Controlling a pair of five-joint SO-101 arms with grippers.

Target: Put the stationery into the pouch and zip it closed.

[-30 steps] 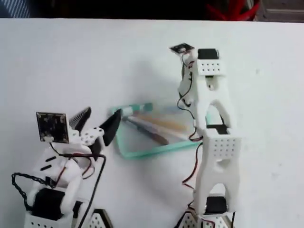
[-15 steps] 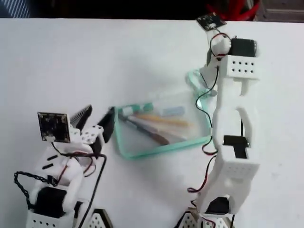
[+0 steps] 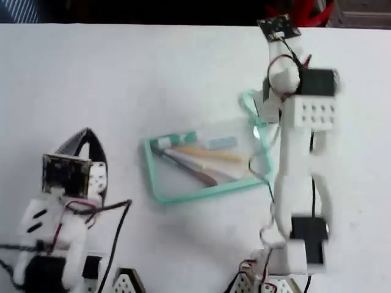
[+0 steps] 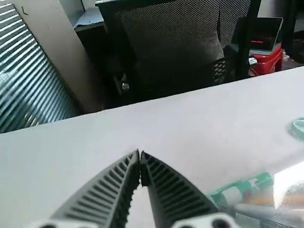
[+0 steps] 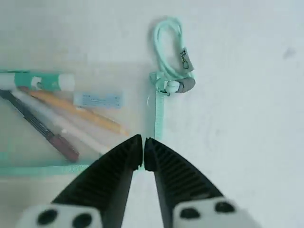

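Since the stationery already lies inside the pouch, we judge the step in hand to be the zipping. The pouch sits flat about mid-bench, its long zip edge turned to the far edge of the bench. The zip pull and its cord loop rest at the pouch's far-right corner. We cannot tell whether the zip is fully shut.

The right pincer hangs over the pouch's right edge with its jaws closed and gripping nothing, a little nearer us than the pull. The left pincer is also closed and empty, near the near-left corner, well apart from the pouch.

To do it well, we'd:
- open the right pincer and grip the pull tab itself, not the floppy cord
- drag straight along the zip line
- pin the pouch's left end with the left pincer so it doesn't slide
- keep low, so the pouch isn't lifted
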